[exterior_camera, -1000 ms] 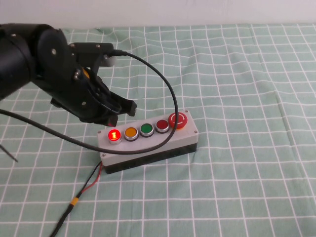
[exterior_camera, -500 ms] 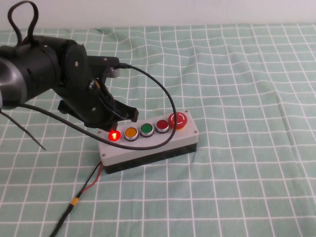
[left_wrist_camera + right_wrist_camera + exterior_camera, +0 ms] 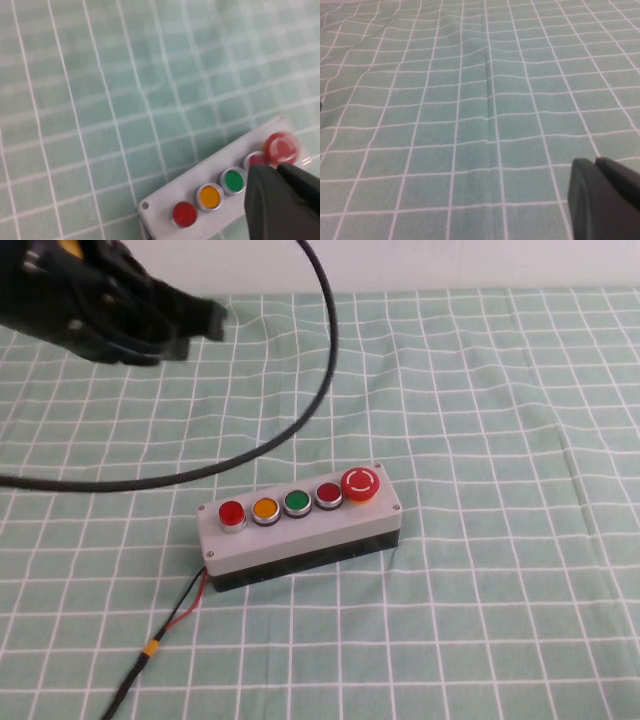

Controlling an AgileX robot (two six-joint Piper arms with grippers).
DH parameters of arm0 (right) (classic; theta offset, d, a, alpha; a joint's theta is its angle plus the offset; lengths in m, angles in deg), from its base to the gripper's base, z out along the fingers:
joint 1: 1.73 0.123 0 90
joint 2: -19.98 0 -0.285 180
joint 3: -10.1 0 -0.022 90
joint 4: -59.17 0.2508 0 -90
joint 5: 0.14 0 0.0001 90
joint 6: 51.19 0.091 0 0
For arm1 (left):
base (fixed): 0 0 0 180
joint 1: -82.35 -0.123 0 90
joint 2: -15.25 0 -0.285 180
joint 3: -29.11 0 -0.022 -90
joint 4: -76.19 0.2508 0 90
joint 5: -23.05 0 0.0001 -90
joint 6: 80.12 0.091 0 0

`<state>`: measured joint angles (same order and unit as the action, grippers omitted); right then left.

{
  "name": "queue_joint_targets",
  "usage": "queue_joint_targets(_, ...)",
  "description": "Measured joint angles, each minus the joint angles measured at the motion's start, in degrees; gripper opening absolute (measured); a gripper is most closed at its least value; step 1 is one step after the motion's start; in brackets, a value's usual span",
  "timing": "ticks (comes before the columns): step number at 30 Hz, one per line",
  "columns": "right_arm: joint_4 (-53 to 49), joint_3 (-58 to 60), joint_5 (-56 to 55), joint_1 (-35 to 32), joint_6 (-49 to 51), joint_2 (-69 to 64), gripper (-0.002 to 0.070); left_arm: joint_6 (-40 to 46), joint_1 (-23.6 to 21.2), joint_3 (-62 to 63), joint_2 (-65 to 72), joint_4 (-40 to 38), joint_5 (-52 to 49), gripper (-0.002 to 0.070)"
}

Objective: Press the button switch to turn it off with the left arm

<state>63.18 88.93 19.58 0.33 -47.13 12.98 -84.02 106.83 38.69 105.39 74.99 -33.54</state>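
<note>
Button switch now dark, left arm lifted clear.

Half a second back: lit bright red under the left gripper, arm low beside the grey button box. Now: glow gone, plain dull red at the row's end opposite the mushroom button; gripper raised to the far-left corner, well apart from the box, fingers pressed together and holding nothing. Seen likewise unlit from the left wrist. Press judged done, switch off; only retreat left. Right gripper over bare checked cloth, fingers together, empty, parked.
</note>
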Motion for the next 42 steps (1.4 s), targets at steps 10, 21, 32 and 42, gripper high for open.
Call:
queue_joint_targets(10, 0.00, 0.00, 0.00, 0.00, 0.00, 0.00, -0.0018, -1.52, 0.00, -2.06, -26.93, 3.77, -3.07, -0.0002)
queue_joint_targets(21, 0.00, 0.00, 0.00, 0.00, 0.00, 0.00, -0.0018, -2.26, 0.00, -26.09, -58.47, 5.14, 5.44, -0.0002)
queue_joint_targets(32, 0.00, 0.00, 0.00, 0.00, 0.00, 0.00, -0.0018, -2.44, 0.00, -35.39, -65.87, 4.54, 3.15, -0.0002)
queue_joint_targets(42, 0.00, 0.00, 0.00, 0.00, 0.00, 0.00, -0.0018, -2.53, 0.00, -40.18, -65.87, 4.42, 2.13, -0.0002)
